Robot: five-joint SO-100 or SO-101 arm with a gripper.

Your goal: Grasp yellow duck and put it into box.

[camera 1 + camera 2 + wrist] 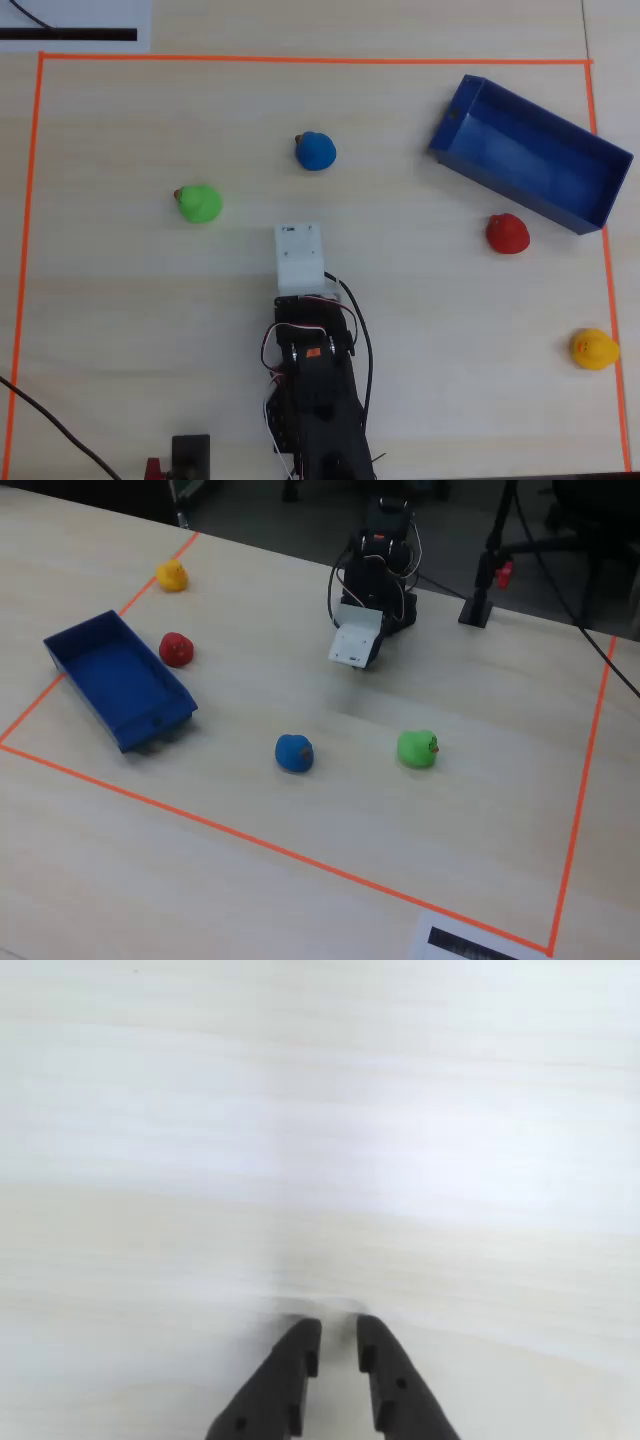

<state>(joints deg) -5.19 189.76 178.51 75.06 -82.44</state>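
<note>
Nothing done yet, by the look of it. Big pale desk [150, 330] with orange tape [30, 250] round the edge. Blue box [530, 155] at the far right in the overhead view, empty inside. Arm [315, 400] folded up at the near middle, pointing at bare wood. Yellow duck [594, 349] way off at the near right, by the tape, well apart from the arm and not in the box. Red duck [508, 233] just beside the box; green duck off to the far left and blue duck at the far middle. All left to do: reach, grab, carry, drop. Only in the wrist view: end effector [339, 1335] nearly clenched, just a thin gap, holding nothing, no ducks in sight. Only in the overhead and fixed views: ducks and box, with the fingertips hidden.
</note>
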